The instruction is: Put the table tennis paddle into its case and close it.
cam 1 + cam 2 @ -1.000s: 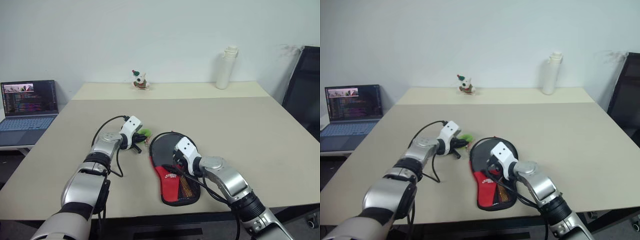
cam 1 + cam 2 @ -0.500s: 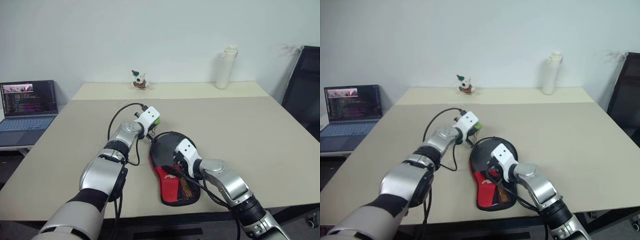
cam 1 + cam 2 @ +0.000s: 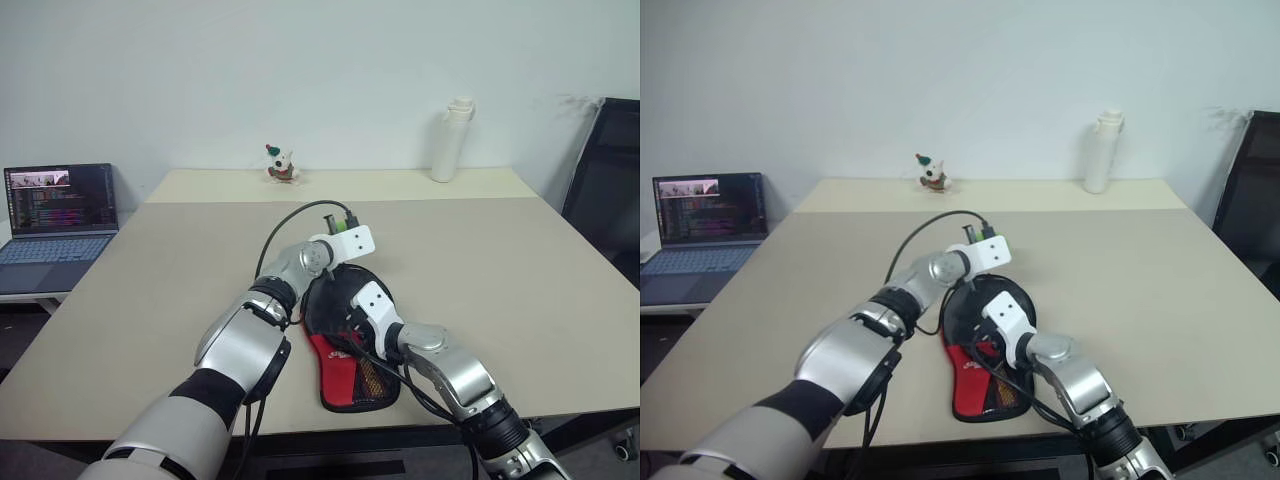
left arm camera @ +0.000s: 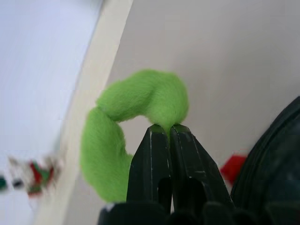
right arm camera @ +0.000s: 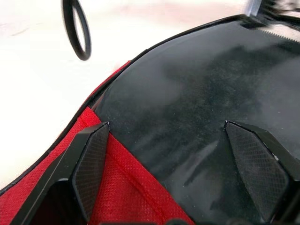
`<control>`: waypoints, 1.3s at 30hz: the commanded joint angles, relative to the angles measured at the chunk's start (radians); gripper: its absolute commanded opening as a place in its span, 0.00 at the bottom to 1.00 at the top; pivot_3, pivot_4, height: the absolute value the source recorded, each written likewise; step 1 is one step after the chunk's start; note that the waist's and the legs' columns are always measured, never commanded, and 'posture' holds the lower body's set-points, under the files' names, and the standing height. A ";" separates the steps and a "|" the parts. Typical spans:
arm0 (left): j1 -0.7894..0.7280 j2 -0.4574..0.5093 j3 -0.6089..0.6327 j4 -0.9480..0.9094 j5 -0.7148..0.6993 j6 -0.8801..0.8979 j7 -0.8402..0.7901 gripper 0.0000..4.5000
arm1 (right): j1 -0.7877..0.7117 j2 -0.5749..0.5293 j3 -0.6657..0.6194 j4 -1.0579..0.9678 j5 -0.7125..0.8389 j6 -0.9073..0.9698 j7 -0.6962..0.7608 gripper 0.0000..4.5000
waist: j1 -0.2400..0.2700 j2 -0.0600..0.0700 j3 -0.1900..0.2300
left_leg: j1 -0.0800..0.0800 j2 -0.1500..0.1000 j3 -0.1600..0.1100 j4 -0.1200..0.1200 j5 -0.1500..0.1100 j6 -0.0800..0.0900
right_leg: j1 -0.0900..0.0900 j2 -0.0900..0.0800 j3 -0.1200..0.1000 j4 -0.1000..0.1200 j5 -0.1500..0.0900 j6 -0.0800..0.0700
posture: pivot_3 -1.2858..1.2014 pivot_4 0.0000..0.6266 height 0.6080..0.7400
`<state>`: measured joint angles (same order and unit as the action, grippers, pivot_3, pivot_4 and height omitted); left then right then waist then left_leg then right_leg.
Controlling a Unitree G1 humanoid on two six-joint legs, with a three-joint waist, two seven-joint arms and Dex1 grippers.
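Observation:
The case [image 3: 345, 372] lies flat near the table's front edge, black at its round end and red with a mesh pocket toward me. My left gripper [image 4: 168, 129] is shut on a fuzzy green ring and hangs over the far rim of the round end [image 3: 350, 250]. Zipper teeth [image 5: 274, 33] run along that rim. Resting over the case where black meets red is my right gripper [image 5: 166, 129], open, one fingertip [image 5: 96, 145] on the red fabric. The table tennis paddle is hidden.
The beige table [image 3: 480, 240] stretches far and right. At its back edge stand a white bottle [image 3: 450, 140] and a small figurine [image 3: 280, 163]. An open laptop [image 3: 55, 215] sits off to the left, a black chair [image 3: 605, 180] to the right.
My left gripper carried the green ring from left of the case up and rightward around its round end, rolling as it went. The right gripper stayed put.

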<state>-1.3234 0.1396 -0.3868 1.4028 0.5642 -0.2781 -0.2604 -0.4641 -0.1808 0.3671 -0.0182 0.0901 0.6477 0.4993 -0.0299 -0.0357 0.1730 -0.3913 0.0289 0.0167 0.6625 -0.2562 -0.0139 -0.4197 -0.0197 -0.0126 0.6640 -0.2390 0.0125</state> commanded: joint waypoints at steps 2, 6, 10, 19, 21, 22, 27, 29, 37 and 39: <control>-0.068 -0.061 -0.067 -0.029 0.072 -0.104 0.060 0.00 | 0.092 -0.012 0.067 0.053 -0.024 0.090 0.005 0.95 | 0.001 0.000 0.000 | 0.000 0.000 0.000 0.000 0.000 0.000 | 0.000 0.000 0.000 -0.001 0.000 0.000 | 0.52 0.24 1.00; -0.071 -0.103 -0.085 -0.029 0.087 -0.144 0.064 0.00 | 0.103 -0.012 0.065 0.039 -0.024 0.099 -0.002 0.95 | 0.003 0.000 0.000 | -0.001 -0.001 0.001 0.000 0.000 0.000 | 0.000 -0.001 0.000 -0.002 0.000 0.000 | 0.52 0.24 1.00; -0.059 -0.186 -0.090 -0.037 0.078 -0.224 0.013 0.00 | 0.109 -0.014 0.054 0.034 -0.022 0.103 -0.010 0.95 | 0.004 0.000 -0.001 | -0.001 -0.001 0.002 0.000 0.000 0.000 | 0.000 -0.001 0.000 -0.002 0.000 0.000 | 0.52 0.24 1.00; -0.047 -0.177 -0.033 -0.038 0.019 -0.244 -0.084 0.15 | 0.081 -0.005 0.045 0.067 -0.023 0.088 -0.010 0.95 | 0.001 0.002 -0.002 | 0.001 0.000 0.006 0.000 0.000 0.000 | 0.000 0.000 0.002 -0.001 0.000 0.000 | 0.52 0.24 1.00; -0.048 -0.167 -0.021 -0.039 0.007 -0.238 -0.096 0.31 | 0.073 -0.002 0.045 0.076 -0.023 0.083 -0.009 0.95 | 0.000 0.002 -0.003 | 0.001 0.000 0.006 0.000 0.000 0.000 | 0.000 0.000 0.002 -0.001 0.000 0.000 | 0.52 0.24 1.00; -0.048 -0.162 -0.016 -0.040 0.002 -0.233 -0.099 0.39 | 0.070 0.000 0.045 0.080 -0.024 0.081 -0.008 0.95 | -0.001 0.002 -0.003 | 0.001 0.000 0.006 0.000 0.000 0.000 | 0.000 0.000 0.002 -0.001 0.000 0.000 | 0.52 0.24 1.00; -0.049 -0.130 0.010 -0.042 -0.027 -0.201 -0.123 0.70 | 0.049 -0.002 0.040 0.088 -0.023 0.079 0.004 0.95 | -0.004 0.002 -0.004 | 0.003 0.001 0.007 0.000 0.000 0.000 | 0.001 0.000 0.003 0.000 0.000 0.000 | 0.52 0.24 1.00; -0.050 -0.118 0.025 -0.044 -0.041 -0.194 -0.123 0.70 | 0.042 -0.008 0.035 0.077 -0.018 0.087 0.012 0.95 | -0.004 0.002 -0.004 | 0.004 0.001 0.007 0.000 0.000 0.000 | 0.001 0.001 0.003 0.000 0.000 0.000 | 0.52 0.24 1.00; -0.070 -0.011 0.168 -0.070 -0.171 -0.162 -0.115 0.70 | 0.079 -0.099 -0.025 -0.210 0.078 0.247 0.081 0.95 | 0.001 0.002 -0.004 | -0.001 0.000 0.006 0.000 0.000 0.000 | -0.001 0.000 0.002 -0.002 0.000 0.000 | 0.52 0.24 1.00; -0.070 0.027 0.210 -0.079 -0.212 -0.161 -0.137 0.70 | 0.094 -0.113 -0.053 -0.285 0.116 0.291 0.089 0.95 | 0.002 0.001 -0.003 | -0.002 0.000 0.006 0.000 0.000 0.000 | -0.001 0.000 0.001 -0.003 0.000 0.001 | 0.52 0.24 1.00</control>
<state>-1.3528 0.1504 -0.2189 1.3721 0.4012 -0.4385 -0.3865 -0.3980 -0.2817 0.3209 -0.2635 0.1662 0.8693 0.5694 -0.0283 -0.0342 0.1696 -0.3935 0.0292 0.0224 0.6623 -0.2565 -0.0140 -0.4211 -0.0200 -0.0113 0.6612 -0.2392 0.0132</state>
